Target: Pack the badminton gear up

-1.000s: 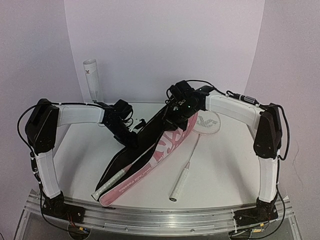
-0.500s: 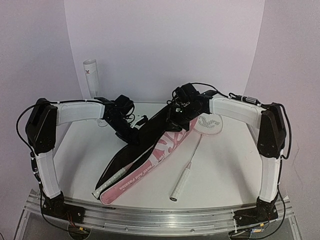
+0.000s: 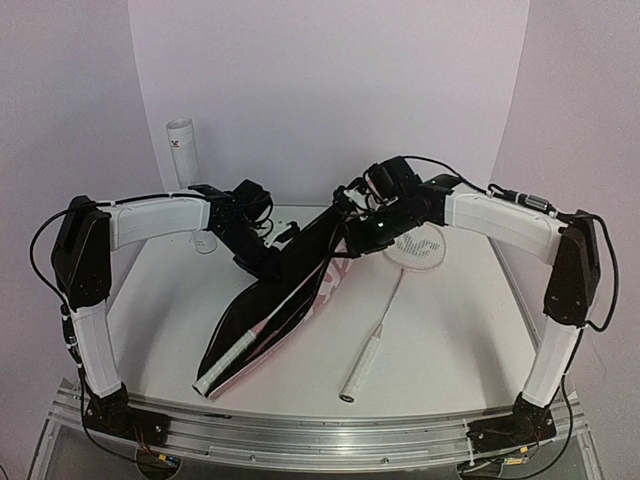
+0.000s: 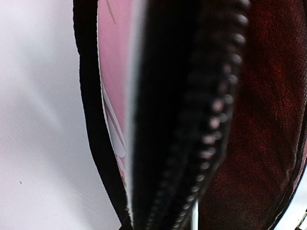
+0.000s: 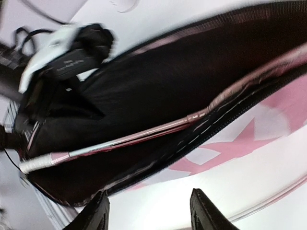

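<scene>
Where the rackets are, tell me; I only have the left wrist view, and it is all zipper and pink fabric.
Observer: One racket lies inside the opened pink bag, with its white handle at the bag's near end.
Operator: Give me the other one.
Observer: The second racket lies on the table, outside the bag and to its right, handle toward the table's near edge.
Operator: Report the right gripper.
Observer: The right gripper is open with nothing between its fingers, near the bag's far end.
</scene>
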Motion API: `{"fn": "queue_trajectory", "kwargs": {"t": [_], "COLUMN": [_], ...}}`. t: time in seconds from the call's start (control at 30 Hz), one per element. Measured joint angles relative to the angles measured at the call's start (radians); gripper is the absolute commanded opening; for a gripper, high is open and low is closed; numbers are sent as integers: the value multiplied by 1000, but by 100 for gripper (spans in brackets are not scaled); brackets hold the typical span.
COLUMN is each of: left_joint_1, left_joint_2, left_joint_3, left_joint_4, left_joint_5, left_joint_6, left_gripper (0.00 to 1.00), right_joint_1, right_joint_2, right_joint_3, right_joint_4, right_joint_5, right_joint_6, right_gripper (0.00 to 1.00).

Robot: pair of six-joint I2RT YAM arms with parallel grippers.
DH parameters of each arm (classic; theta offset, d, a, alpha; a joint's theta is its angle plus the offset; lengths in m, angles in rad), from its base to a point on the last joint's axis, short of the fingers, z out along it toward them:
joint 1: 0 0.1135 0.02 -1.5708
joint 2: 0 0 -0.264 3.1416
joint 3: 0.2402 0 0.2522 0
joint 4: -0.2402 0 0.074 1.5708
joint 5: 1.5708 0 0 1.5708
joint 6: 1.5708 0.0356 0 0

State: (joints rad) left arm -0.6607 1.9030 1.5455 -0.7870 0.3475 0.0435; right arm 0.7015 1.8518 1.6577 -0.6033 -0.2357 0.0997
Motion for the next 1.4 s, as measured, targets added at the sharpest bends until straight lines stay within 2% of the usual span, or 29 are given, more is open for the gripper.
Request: {"fn": "queue_trajectory", "kwargs": {"t": [0.1,0.2,0.3,0.37,0.5,0.7,0.8,1.4], "left_joint_1": [1,1,0,0,0,-1,-1,-1], "left_joint_2": [0,0,0,0,0,0,0,0], "left_joint_3": [0,4,16,21,22,22,22,22], "left_joint_4": [0,-5,-18,-26,-26,-26,-25,-25], "left_joint_5": [0,-4,-4,-3,0,11,17,26], "left_joint_6": [0,0,0,-1,-5,-17,-18,-18], "left_gripper": [0,0,0,0,0,0,0,0], "right_joint_1": [3,20,100,189,318,402,418,429], "right_joint_2": [-65,-135,-156,-115,36,259,320,460], "right_joint_3": [0,1,31,79,169,220,233,325], "right_joint_4": [2,14,31,40,74,59,50,-17], "right_joint_5": [-1,-5,-25,-62,-154,-240,-256,-183], "right_joint_6": [-167,-366,-603,-729,-873,-1004,-1046,-1240], "right_gripper": [58,64,64,62,54,54,55,57]}}
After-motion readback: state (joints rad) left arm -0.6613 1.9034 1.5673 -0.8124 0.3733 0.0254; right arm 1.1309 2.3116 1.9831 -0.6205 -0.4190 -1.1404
